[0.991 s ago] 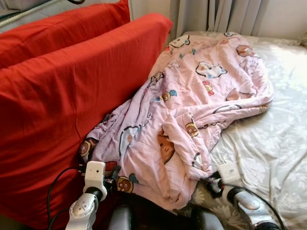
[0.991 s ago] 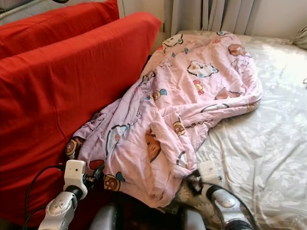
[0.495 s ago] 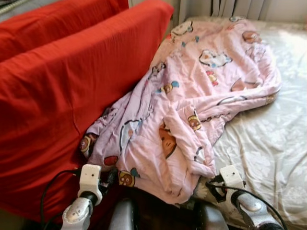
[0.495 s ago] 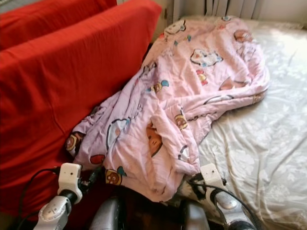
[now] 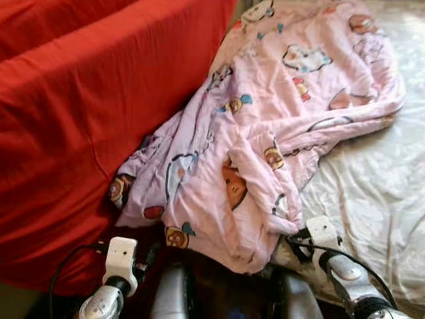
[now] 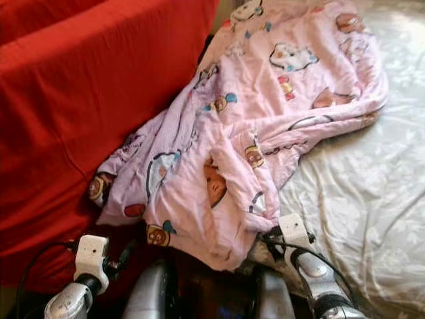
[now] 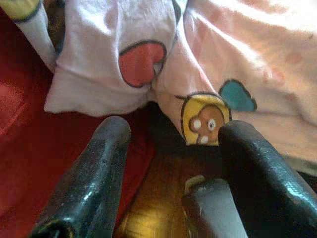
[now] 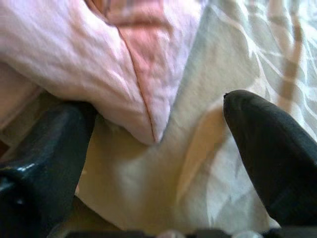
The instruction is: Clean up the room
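Left hand: your left hand has its two black fingers spread apart with nothing between them, aimed at the near hem of the pink quilt, just short of the cloth.
Right hand: your right hand is also spread wide and empty, hovering over the bed sheet, with a folded corner of the quilt lying between the fingertips' line and just ahead.
Quilt: it lies crumpled in a diagonal heap, one side against the red sofa cover, the rest spilling across the bed; its lowest edge hangs over the bed's near side, close to both hands.
Step in hand: you look to be lining up a two-handed grasp on the quilt's near edge, ahead of straightening or folding it.
Next move: each hand likely needs to advance until cloth sits between its fingers, then close on a corner; the loose folds may bunch or slip.
Containers: no bin, basket or box appears here.
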Tool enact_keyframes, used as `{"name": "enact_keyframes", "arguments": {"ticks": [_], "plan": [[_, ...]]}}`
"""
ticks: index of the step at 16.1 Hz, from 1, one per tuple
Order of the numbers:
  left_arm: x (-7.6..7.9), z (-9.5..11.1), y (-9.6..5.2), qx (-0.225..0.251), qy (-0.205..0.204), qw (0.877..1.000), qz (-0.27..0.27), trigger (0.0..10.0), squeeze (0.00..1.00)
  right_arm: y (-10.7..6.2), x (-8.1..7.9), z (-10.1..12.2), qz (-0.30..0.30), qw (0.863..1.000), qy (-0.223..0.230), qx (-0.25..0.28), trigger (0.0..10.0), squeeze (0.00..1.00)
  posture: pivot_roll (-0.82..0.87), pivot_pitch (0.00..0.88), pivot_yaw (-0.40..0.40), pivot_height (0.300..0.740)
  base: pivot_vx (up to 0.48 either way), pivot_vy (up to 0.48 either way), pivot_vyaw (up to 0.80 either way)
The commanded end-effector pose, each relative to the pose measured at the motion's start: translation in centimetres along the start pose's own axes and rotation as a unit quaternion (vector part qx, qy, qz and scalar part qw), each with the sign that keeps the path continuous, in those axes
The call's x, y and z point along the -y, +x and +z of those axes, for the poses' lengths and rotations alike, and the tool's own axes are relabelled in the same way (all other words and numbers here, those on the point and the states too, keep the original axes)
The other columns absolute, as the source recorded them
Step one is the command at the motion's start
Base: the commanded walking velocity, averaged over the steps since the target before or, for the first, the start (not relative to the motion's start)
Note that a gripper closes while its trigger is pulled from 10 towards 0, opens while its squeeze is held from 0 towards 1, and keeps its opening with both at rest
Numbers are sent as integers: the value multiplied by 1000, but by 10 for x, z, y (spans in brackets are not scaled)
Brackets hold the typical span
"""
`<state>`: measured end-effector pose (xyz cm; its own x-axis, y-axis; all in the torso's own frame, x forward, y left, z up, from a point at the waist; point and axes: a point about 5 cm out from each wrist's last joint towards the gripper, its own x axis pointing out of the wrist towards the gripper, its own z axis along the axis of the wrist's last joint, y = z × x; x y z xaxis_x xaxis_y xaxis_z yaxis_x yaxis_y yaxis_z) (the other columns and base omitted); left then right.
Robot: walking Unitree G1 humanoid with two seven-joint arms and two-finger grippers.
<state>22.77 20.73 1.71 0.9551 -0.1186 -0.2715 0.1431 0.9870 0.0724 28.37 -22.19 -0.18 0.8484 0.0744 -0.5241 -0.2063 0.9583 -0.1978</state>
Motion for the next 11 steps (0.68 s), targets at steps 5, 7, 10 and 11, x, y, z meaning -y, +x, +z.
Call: {"name": "enact_keyframes", "arguments": {"ticks": [5, 7, 10, 11], "plan": [[-2, -7, -13, -27, 0, 1000, 5, 10000, 0, 2, -7, 5, 11, 1000, 2, 15, 10000, 0, 181, 271, 95, 610, 0, 0, 0], [-1, -6, -15, -30, -1, 1000, 6, 10000, 0, 3, -9, 9, 19, 999, 10, 31, 10000, 0, 185, 277, 94, 610, 0, 0, 0], [-1, -6, -17, -33, -1, 999, 7, 10000, 0, 4, -12, 12, 27, 999, 11, 41, 10000, 0, 186, 280, 93, 610, 0, 0, 0], [-1, -6, -17, -34, -1, 999, 7, 10000, 0, 4, -13, 13, 33, 998, 16, 47, 10000, 0, 186, 280, 93, 610, 0, 0, 0]]}}
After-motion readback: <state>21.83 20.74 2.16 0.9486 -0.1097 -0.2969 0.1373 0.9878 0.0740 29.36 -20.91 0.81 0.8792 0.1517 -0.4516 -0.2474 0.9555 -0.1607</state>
